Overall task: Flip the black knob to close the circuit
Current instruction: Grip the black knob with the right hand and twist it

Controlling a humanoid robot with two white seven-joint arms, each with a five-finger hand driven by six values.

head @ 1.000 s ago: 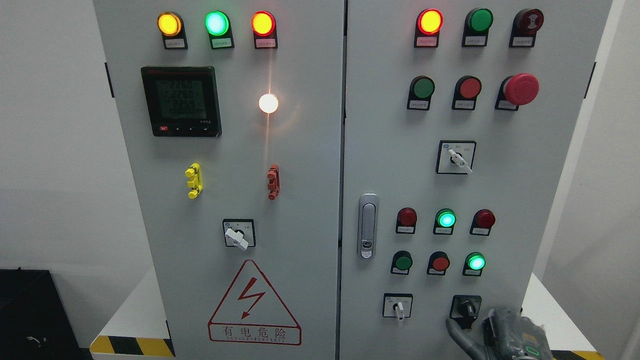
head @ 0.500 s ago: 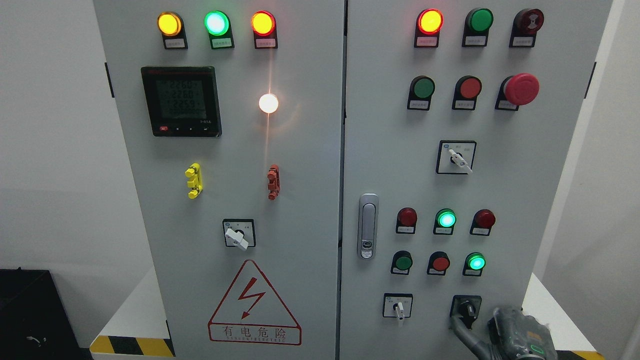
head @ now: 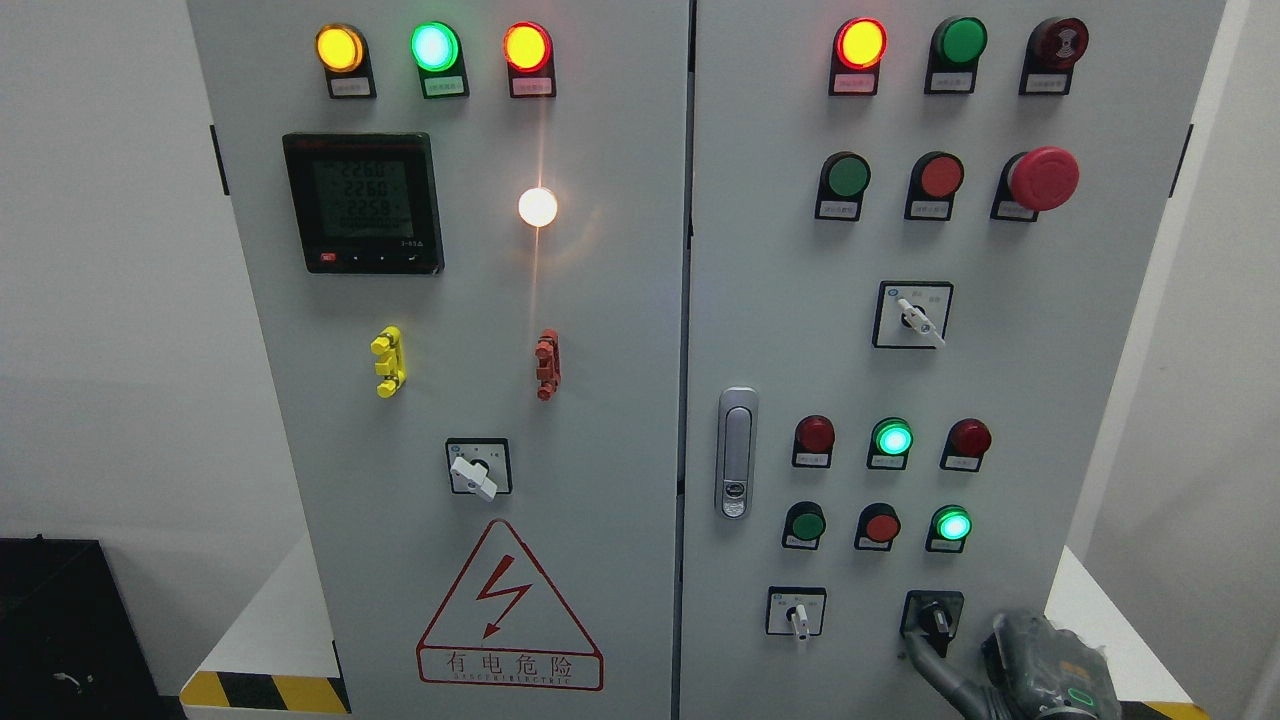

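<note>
The right hand is seen at the lower right, one grey finger raised to just below the black knob; whether contact is made cannot be told. Slipping off the knob is judged the risk. Beyond, left of the knob, the warning triangle is read as "有电危险".

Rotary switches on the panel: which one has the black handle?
The black knob at the right door's bottom right, beside the right hand. The other three selectors have white handles.
</note>
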